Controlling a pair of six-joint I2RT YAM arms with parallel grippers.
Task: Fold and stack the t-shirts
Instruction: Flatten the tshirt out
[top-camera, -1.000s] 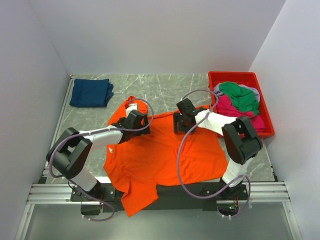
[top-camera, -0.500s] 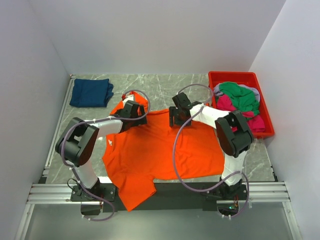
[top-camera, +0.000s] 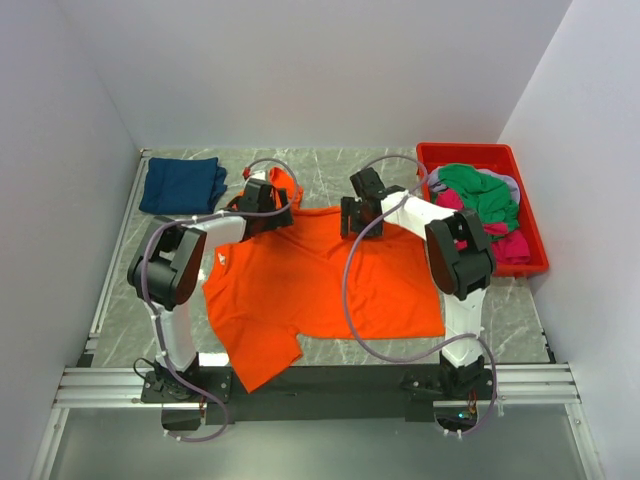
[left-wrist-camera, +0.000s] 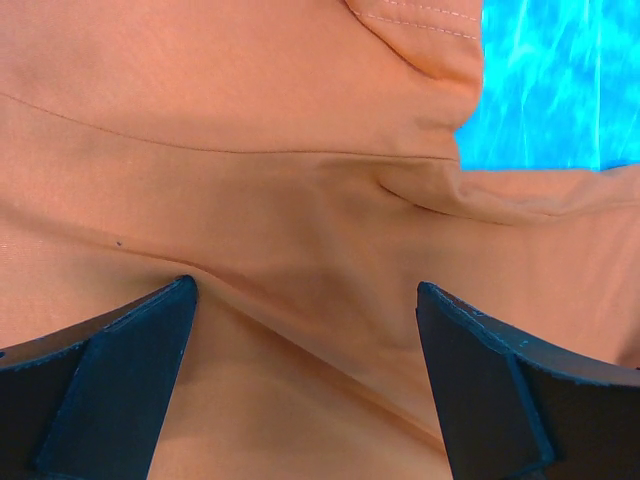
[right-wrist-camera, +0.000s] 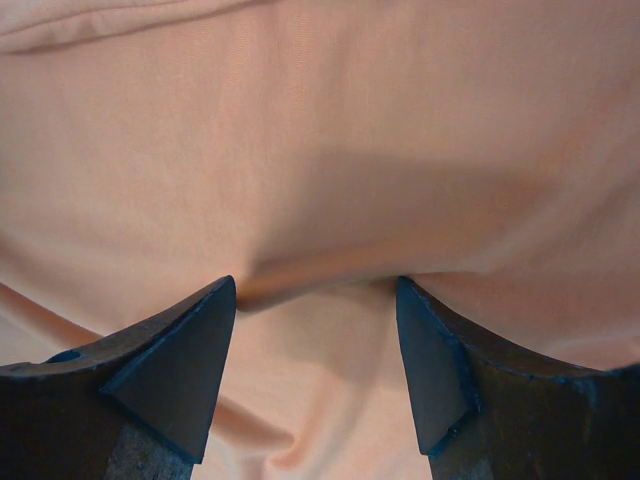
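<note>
Overhead view: light was bright, even and diffuse, and focus was sharp throughout. Shadows under my arms lay soft and short on the bright orange cloth t-shirt (top-camera: 330, 290).

Left wrist view: the shirt looked dulled to tan-orange, and a patch of the grey marble-patterned table (left-wrist-camera: 545, 85) was shifted to vivid cyan. My left gripper (left-wrist-camera: 305, 290) was dark and soft-edged.

Right wrist view: the shirt was washed pale peach. A soft grey shadow lay above my right gripper (right-wrist-camera: 314, 285), whose fingers were slightly blurred.

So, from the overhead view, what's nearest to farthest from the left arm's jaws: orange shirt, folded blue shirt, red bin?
1. The orange t-shirt: directly underneath.
2. The navy t-shirt: folded, off to the left.
3. The red bin: farthest, over on the right side.
</note>
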